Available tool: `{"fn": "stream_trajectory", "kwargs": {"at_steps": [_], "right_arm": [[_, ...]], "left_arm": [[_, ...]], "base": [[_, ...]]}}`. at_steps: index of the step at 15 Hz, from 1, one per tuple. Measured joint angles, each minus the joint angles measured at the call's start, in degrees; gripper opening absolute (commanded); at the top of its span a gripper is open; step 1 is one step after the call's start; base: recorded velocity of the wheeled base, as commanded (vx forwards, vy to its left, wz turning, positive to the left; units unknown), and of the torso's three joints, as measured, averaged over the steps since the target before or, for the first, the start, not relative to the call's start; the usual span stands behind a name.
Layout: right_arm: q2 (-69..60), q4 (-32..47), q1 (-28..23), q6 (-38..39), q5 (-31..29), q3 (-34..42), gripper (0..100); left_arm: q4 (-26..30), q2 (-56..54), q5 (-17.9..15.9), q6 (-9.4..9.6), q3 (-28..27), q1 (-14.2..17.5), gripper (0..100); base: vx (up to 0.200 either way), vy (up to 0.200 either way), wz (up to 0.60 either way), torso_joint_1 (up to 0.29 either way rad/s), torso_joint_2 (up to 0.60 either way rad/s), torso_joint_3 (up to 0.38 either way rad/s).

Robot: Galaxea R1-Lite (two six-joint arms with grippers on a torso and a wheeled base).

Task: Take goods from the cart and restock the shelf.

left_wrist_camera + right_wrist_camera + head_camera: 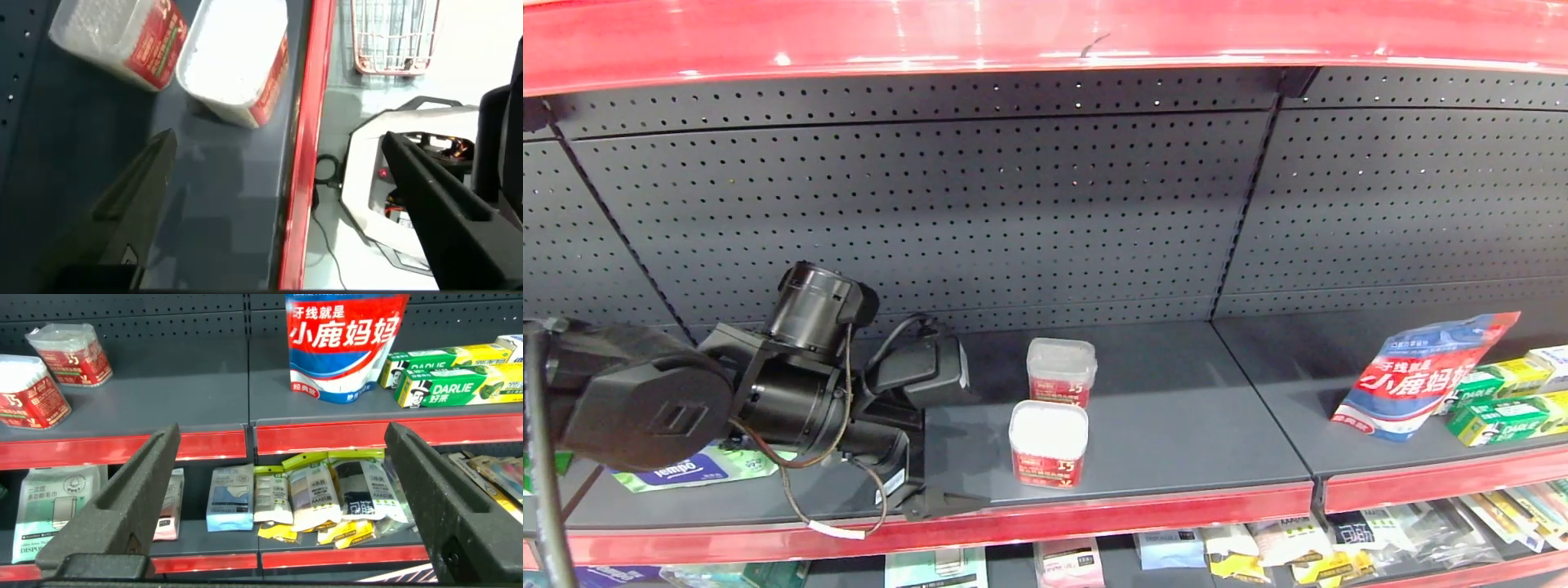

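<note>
Red labels wrapped two clear tubs with cloudy white tops. Both stood upright on the shelf's grey deck, just ahead of the left claw. The front tub was nearest its fingertips but not touching them, close to the red lip. The back tub sat just behind it, towards the pegboard, with a small gap between them.

The left claw was spread and held nothing; one finger lay over the deck and the other reached out past the lip. A tissue pack lay behind it, under the arm. Beyond the tubs the deck ran bare up to a blue and red bag leaning by green boxes, well away from this claw. A red shelf overhead capped the space above the deck.

The right claw was also spread with nothing between its fingers, and stood back from the shelf front, facing it. The bag and boxes were ahead of it and higher, the tubs off to one side. Sachets lay on the lower shelf straight ahead of it.
</note>
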Motion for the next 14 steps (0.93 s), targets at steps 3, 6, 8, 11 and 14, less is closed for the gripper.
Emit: {"fn": "stream_trajectory", "kwargs": {"at_steps": [3,6,8,11,14], "right_arm": [[0.00,0.00,0.00,0.00,0.00,0.00,100],[0.00,0.00,0.00,0.00,0.02,0.00,100],[0.00,0.00,0.00,0.00,0.02,0.00,100],[0.00,0.00,0.00,0.00,0.00,0.00,100],[0.00,-0.02,0.00,0.00,0.02,0.00,100]], "left_arm": [[-0.04,1.96,0.16,0.11,-2.54,-0.80,100],[-0.06,4.22,0.10,0.11,-4.47,-1.00,100],[0.09,5.68,0.10,0.11,-5.27,-0.99,100],[0.24,7.91,0.44,0.11,-6.75,-0.89,100],[0.22,9.76,0.73,0.17,-8.36,-0.91,100]], "base": [[0.000,0.000,0.00,0.000,0.00,0.000],[0.000,0.000,0.00,0.000,0.00,0.000],[0.000,0.000,0.00,0.000,0.00,0.000],[0.000,0.000,0.00,0.000,0.00,0.000],[0.000,0.000,0.00,0.000,0.00,0.000]]}}
